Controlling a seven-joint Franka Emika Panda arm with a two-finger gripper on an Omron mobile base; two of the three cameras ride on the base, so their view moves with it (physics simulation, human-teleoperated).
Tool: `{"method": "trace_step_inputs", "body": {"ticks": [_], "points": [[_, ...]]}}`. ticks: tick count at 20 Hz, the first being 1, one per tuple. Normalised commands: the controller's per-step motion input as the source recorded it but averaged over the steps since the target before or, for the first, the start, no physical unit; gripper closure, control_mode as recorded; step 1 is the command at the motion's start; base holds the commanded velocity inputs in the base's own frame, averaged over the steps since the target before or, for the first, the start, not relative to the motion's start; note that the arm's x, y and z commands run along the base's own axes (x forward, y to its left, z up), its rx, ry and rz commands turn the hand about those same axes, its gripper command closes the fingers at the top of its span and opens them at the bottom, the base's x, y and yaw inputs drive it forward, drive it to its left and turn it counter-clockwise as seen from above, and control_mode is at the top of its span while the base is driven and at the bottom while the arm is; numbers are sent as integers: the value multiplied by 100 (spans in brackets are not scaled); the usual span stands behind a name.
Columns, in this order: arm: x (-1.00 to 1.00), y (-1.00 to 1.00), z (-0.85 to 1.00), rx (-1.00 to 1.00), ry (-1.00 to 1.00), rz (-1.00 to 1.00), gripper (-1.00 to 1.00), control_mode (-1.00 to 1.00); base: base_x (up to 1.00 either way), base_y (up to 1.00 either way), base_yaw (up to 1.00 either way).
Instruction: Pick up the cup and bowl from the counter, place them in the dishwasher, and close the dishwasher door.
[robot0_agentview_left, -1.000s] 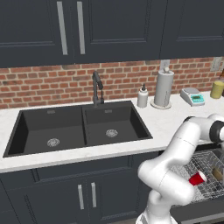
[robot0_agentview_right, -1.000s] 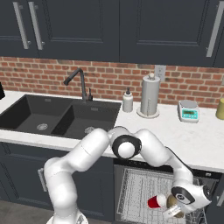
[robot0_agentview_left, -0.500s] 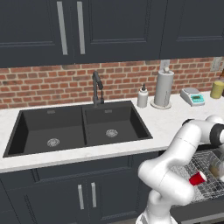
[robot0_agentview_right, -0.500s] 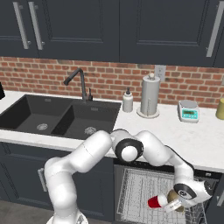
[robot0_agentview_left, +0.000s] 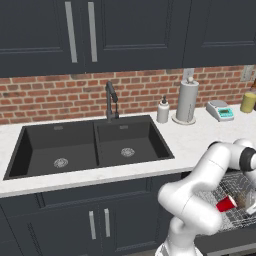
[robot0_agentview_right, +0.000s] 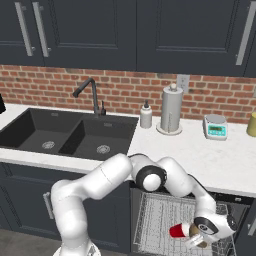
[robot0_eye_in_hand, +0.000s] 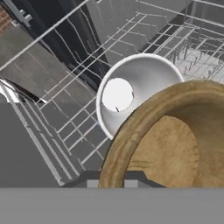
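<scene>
The dishwasher's grey wire rack (robot0_agentview_right: 155, 220) is pulled out below the counter (robot0_agentview_right: 210, 165). The red cup (robot0_agentview_right: 178, 231) lies on its side in the rack, its whitish inside (robot0_eye_in_hand: 140, 87) facing the hand camera. My gripper (robot0_agentview_right: 199, 239) hangs low over the rack, shut on the rim of the olive-brown bowl (robot0_eye_in_hand: 175, 148), which sits right beside the cup and partly covers it. In the left base view the cup (robot0_agentview_left: 226, 204) and the bowl (robot0_agentview_left: 245, 200) lie on the rack (robot0_agentview_left: 235, 222) at the right edge.
On the counter (robot0_agentview_left: 200, 142) stand a soap bottle (robot0_agentview_left: 163, 111), a paper towel roll (robot0_agentview_left: 187, 101), a small scale (robot0_agentview_left: 220, 110) and a yellowish jar (robot0_agentview_left: 248, 101). The black double sink (robot0_agentview_left: 90, 145) with its tap lies to the left. Dark cabinets hang above.
The hand has shifted a little over the rack with the bowl. The cup stays where it was.
</scene>
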Motion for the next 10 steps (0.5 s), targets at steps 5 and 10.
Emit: {"method": "trace_step_inputs", "body": {"ticks": [5,10], "points": [[13,0,-47,0,0,0,100,-100,0,0,0],[21,0,-20,0,0,0,100,-100,0,0,0]]}}
